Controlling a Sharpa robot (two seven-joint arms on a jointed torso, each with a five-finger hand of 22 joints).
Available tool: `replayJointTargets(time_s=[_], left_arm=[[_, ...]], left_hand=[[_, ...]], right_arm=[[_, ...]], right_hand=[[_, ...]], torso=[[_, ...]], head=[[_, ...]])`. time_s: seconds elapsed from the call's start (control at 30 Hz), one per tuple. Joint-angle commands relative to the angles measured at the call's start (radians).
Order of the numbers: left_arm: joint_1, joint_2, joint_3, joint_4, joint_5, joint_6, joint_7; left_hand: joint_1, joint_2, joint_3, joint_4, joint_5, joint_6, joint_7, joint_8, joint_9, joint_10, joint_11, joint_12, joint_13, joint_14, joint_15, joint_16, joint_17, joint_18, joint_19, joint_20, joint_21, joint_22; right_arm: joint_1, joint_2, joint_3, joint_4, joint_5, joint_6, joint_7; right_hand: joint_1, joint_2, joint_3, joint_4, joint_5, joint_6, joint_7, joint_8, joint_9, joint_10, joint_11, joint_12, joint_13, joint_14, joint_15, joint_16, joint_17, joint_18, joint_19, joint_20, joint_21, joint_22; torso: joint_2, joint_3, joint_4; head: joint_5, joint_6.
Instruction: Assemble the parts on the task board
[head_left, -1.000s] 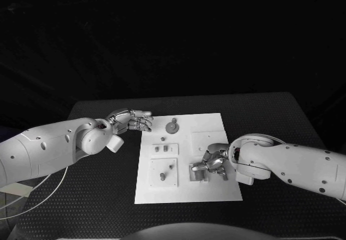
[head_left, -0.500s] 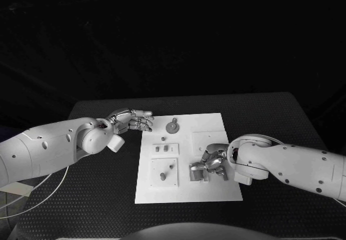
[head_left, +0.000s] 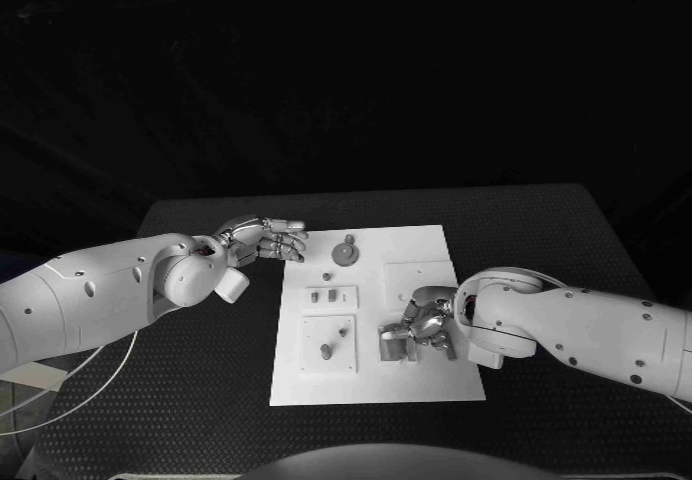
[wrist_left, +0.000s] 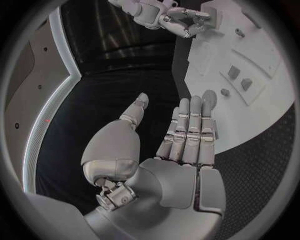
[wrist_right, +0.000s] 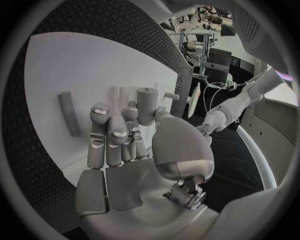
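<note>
Plainly, a grey peg (wrist_right: 147, 104) was pinched by the right hand (head_left: 427, 322) near the white board's (head_left: 433, 385) right edge, the left hand (head_left: 267, 240) was held empty with fingers apart off its far left corner, and a tilted peg could have jammed.

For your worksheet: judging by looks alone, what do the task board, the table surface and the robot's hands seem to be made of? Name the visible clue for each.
Task board: probably plastic or painted plate, flat, matte white, no glare.
Table: black with a fine woven-looking texture, likely a fabric or rubber mat.
Left hand and right hand: seemingly metal or metal-coated; silver segments with soft highlights.
</note>
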Motion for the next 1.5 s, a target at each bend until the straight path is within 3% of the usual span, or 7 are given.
replayJointTargets(time_s=[0.03,0.23,0.4,0.67,1.07,1.5], left_arm=[[0.001,0.002,0.001,0.002,-0.001,0.015,0.006],[0.001,0.001,0.001,0.001,-0.001,0.015,0.005],[0.001,0.002,0.001,0.004,-0.001,0.014,0.007],[0.001,0.003,0.001,0.003,-0.002,0.013,0.008],[0.001,0.002,0.001,0.003,-0.002,0.014,0.007],[0.001,0.002,0.001,0.001,-0.002,0.014,0.008]], left_hand=[[-0.011,0.002,-0.004,0.001,0.000,0.001,0.009,0.006,-0.001,0.003,0.001,-0.004,-0.002,0.008,-0.001,-0.005,0.001,-0.008,-0.002,-0.003,-0.003,-0.001],[-0.011,0.002,-0.004,0.001,0.000,0.001,0.009,0.006,-0.001,0.003,0.001,-0.004,-0.002,0.008,-0.001,-0.005,0.002,-0.008,-0.002,-0.003,-0.003,-0.001],[-0.011,0.003,-0.004,0.002,0.000,0.000,0.010,0.006,-0.001,0.003,0.001,-0.004,-0.003,0.008,-0.001,-0.005,0.002,-0.008,-0.002,-0.003,-0.003,-0.001],[-0.011,0.003,-0.004,0.001,0.000,-0.001,0.010,0.006,-0.002,0.004,0.001,-0.004,-0.003,0.009,-0.001,-0.005,0.002,-0.008,-0.002,-0.003,-0.003,-0.001],[-0.011,0.003,-0.004,0.001,0.000,-0.001,0.011,0.005,-0.002,0.004,0.001,-0.004,-0.004,0.009,-0.001,-0.006,0.002,-0.008,-0.002,-0.003,-0.003,-0.001],[-0.011,0.003,-0.004,0.001,0.000,-0.001,0.011,0.005,-0.003,0.005,0.001,-0.004,-0.004,0.009,-0.001,-0.006,0.002,-0.008,-0.002,-0.003,-0.003,-0.001]], right_arm=[[-0.006,0.003,-0.004,-0.003,-0.010,0.019,-0.001],[-0.007,0.006,-0.004,-0.004,-0.011,0.024,0.001],[-0.007,0.006,-0.004,-0.005,-0.011,0.034,0.002],[-0.008,0.006,-0.004,-0.006,-0.006,0.023,0.004],[-0.008,0.005,-0.004,-0.006,-0.005,0.024,0.008],[0.000,-0.044,-0.003,0.038,-0.076,-0.045,0.021]], right_hand=[[0.001,-0.004,-0.001,0.009,0.006,-0.001,0.006,-0.005,-0.001,-0.008,0.001,0.007,-0.002,0.000,-0.005,-0.005,-0.001,0.053,-0.006,-0.003,-0.007,0.015],[-0.034,-0.015,-0.002,0.011,0.006,-0.002,0.007,-0.008,-0.002,-0.011,0.002,0.006,-0.006,-0.001,-0.004,-0.008,-0.002,0.053,-0.006,-0.001,-0.012,0.013],[-0.097,-0.069,0.029,0.011,0.007,-0.002,0.007,-0.011,-0.004,-0.012,0.002,0.006,-0.012,-0.002,-0.004,-0.013,-0.004,0.053,-0.002,-0.002,-0.022,0.010],[-0.135,-0.106,0.076,0.011,0.005,-0.011,0.010,-0.017,-0.007,-0.016,0.005,0.006,-0.017,-0.003,-0.001,-0.017,-0.005,0.053,-0.001,-0.003,-0.029,0.010],[-0.153,-0.122,0.101,0.011,0.006,-0.012,0.011,-0.019,-0.007,-0.018,0.006,0.009,-0.020,-0.003,0.000,-0.018,-0.005,0.053,0.000,-0.003,-0.032,0.012],[-0.142,-0.123,0.117,0.008,0.006,-0.006,0.009,-0.016,-0.005,-0.014,0.004,0.015,-0.020,0.001,-0.002,-0.015,-0.003,0.053,0.006,-0.005,-0.029,0.015]], torso=[[0.000,0.0005,-0.0004],[0.000,0.0006,-0.0003],[0.000,0.0011,-0.0002],[0.000,0.0009,-0.0004],[0.000,0.0011,-0.0007],[0.000,0.0015,-0.0007]], head=[[0.001,0.000],[0.001,0.000],[0.001,0.001],[0.001,0.000],[0.002,0.000],[0.001,0.003]])
